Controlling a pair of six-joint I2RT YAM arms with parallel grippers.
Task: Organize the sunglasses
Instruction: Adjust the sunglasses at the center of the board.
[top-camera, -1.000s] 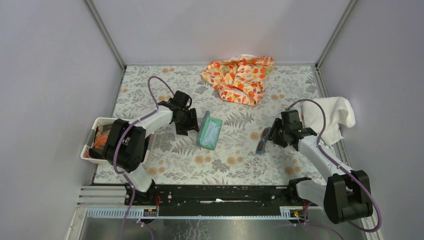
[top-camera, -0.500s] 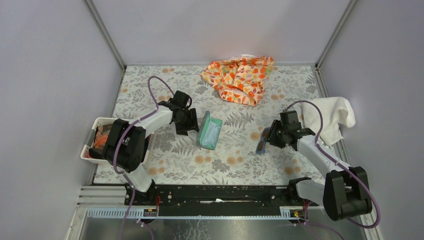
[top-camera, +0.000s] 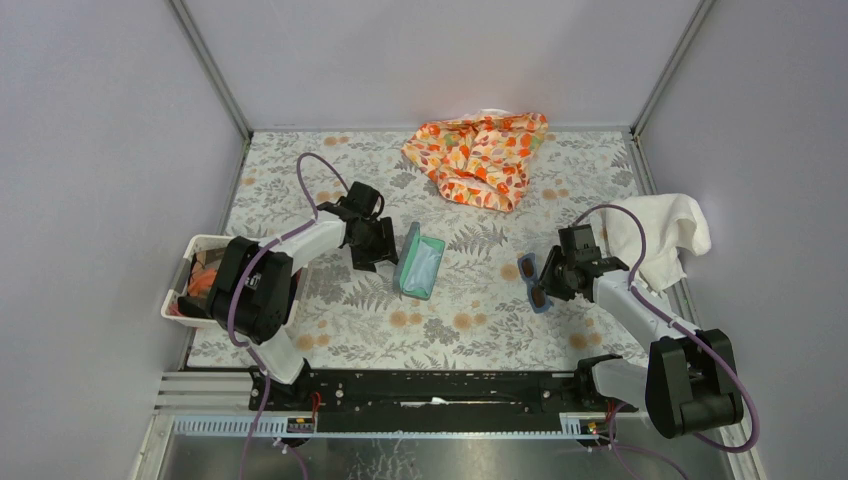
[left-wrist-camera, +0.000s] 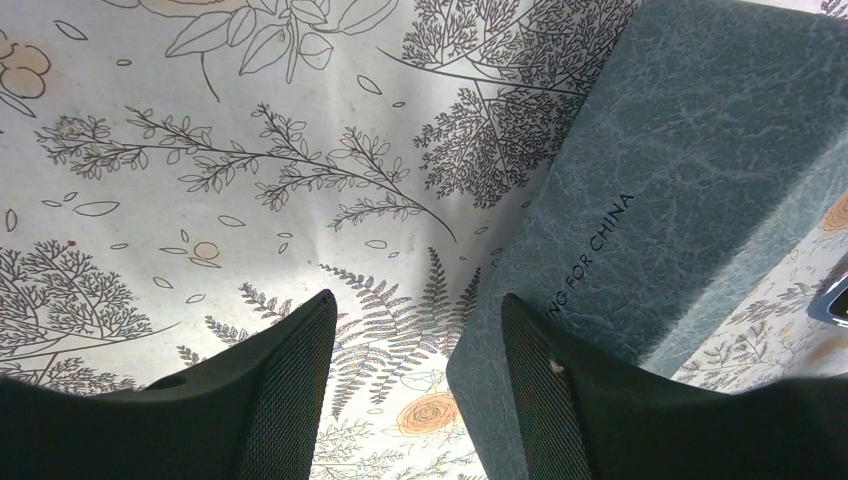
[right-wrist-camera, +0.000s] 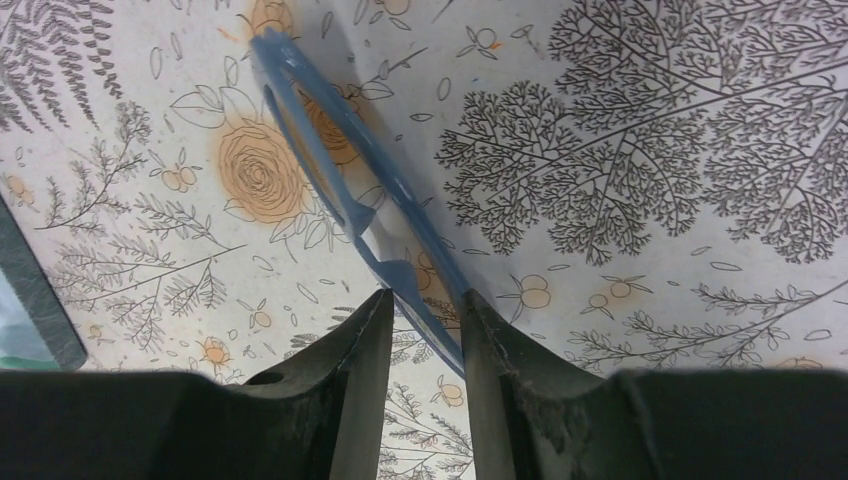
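Blue plastic-framed sunglasses (top-camera: 533, 282) sit between the right tool's (right-wrist-camera: 427, 300) close-set fingers, grip unclear; the open grey rectangular case (top-camera: 409, 250) lies leftward.

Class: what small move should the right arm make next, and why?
Probably make sure of a grip on the sunglasses, lift them and carry them left toward the open case: the right gripper's jaws are around the blue frame but whether they grip it is unclear, and the case lies apart, beside the left gripper.
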